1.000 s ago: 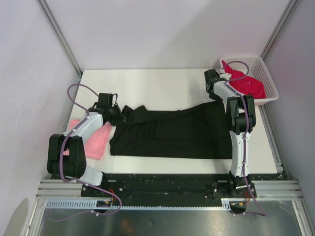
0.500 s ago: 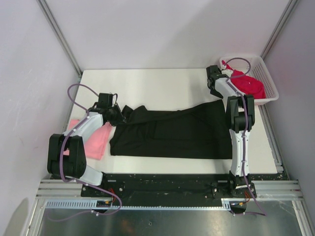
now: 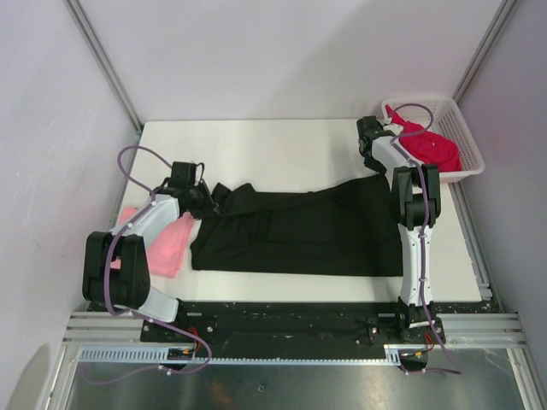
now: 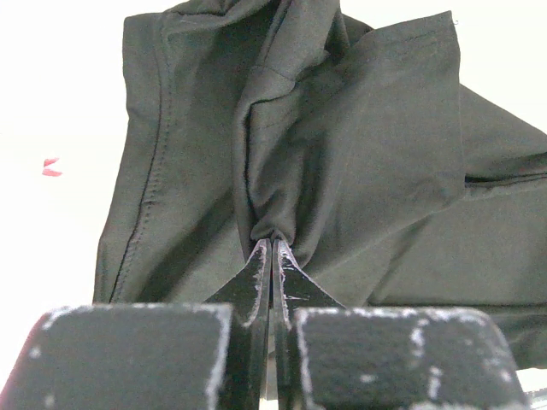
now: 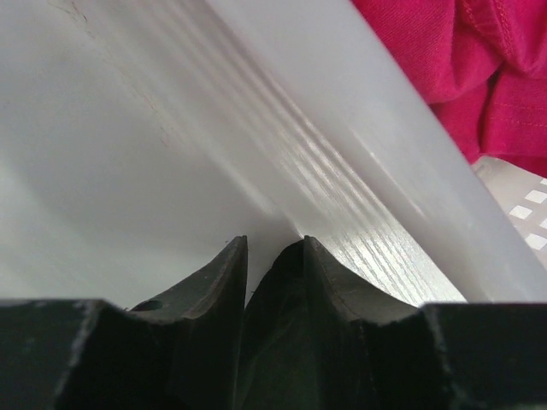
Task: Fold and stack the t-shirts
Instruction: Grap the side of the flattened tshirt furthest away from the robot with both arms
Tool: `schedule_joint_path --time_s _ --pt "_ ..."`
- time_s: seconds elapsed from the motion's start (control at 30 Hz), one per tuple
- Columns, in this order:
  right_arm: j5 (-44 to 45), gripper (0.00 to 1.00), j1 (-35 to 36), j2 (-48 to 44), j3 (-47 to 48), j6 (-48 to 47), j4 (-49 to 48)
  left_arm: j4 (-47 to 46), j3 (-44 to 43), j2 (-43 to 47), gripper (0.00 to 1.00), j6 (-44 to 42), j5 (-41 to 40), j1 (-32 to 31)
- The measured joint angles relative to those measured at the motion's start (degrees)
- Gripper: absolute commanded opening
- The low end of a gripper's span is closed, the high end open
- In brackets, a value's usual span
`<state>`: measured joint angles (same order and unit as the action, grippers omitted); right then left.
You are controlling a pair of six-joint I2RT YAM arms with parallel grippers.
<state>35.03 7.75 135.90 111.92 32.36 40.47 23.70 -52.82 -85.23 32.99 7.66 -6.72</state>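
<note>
Top external view: black t-shirt [image 3: 299, 226] lies spread across the counter [image 3: 256, 149], its far half bare. Left gripper [image 4: 272, 248] has its jaws clenched on a bunched fold at the shirt's left end, beside the pink t-shirt [image 3: 167, 243]. Right gripper [image 5: 273, 252] grips dark cloth at the basket [image 3: 466, 132] wall; red t-shirt [image 3: 432, 149] fills the basket.

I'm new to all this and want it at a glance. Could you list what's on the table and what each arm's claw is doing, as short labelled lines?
black t-shirt: spread across the table's middle
pink t-shirt: at the left edge, partly under the left arm
red t-shirt: bunched in the white basket, far right corner
left gripper: shut, pinching a fold of the black t-shirt
right gripper: near the basket; black cloth seems to sit between its fingers
</note>
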Motion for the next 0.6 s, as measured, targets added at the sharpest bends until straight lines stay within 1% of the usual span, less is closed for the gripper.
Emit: schedule_joint_path --time_s 0.2,0.27,0.33,0.5,0.6 --pt "0.0 0.17 -0.3 0.0 -0.6 0.3 -0.5 0.0 0.0 -0.2 0.0 0.0 0.0 0.0" --pt "0.0 0.08 -0.4 -0.1 -0.7 0.3 -0.6 0.0 0.0 -0.2 0.0 0.0 0.0 0.0" --pt "0.1 0.02 -0.5 -0.3 -1.0 0.3 -0.6 0.0 0.0 -0.3 0.0 0.0 0.0 0.0" --pt "0.0 0.0 -0.5 -1.0 -1.7 0.3 -0.3 0.2 -0.7 -0.9 0.0 0.1 0.0 0.0" --pt "0.0 0.0 -0.6 -2.0 -2.4 0.2 0.2 0.7 -3.7 -1.8 0.0 0.1 0.0 0.0"
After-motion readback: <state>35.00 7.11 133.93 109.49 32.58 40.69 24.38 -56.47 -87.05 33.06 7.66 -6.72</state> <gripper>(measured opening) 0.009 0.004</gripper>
